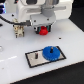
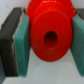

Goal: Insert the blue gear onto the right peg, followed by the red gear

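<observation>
Claw (image 2: pixel 47 37) was clamped on the red gear (image 2: pixel 50 35). In the wrist view the teal pads (image 2: pixel 22 42) pressed against both sides of the gear's rim, with the dark finger bodies outside them. The gear filled the gap between the fingers, its centre hole facing the camera.

In the exterior view the red gear (image 1: pixel 44 31) hung at the claw's tip (image 1: pixel 44 29), clear above the white table (image 1: pixel 15 60).

The blue gear (image 1: pixel 50 53) lay flat on the grey plate (image 1: pixel 34 58), below the claw and apart from it, on the plate's end toward the exterior view's right. The right peg could not be made out; picture too blurred there.
</observation>
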Available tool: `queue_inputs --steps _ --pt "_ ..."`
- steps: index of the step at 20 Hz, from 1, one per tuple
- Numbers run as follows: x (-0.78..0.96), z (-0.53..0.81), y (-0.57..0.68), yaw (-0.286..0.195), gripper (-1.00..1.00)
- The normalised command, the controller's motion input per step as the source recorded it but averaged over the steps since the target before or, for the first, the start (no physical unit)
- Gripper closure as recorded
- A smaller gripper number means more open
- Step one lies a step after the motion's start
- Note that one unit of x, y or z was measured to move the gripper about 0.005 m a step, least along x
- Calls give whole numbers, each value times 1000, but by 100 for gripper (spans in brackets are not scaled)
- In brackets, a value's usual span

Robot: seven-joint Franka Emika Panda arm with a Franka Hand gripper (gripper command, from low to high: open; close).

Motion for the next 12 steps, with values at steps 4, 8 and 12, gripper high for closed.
queue_inputs --steps 4,8,12 --pt "222 461 -39 0 100" --pt "380 410 -136 0 100" --pt "554 436 -150 0 100"
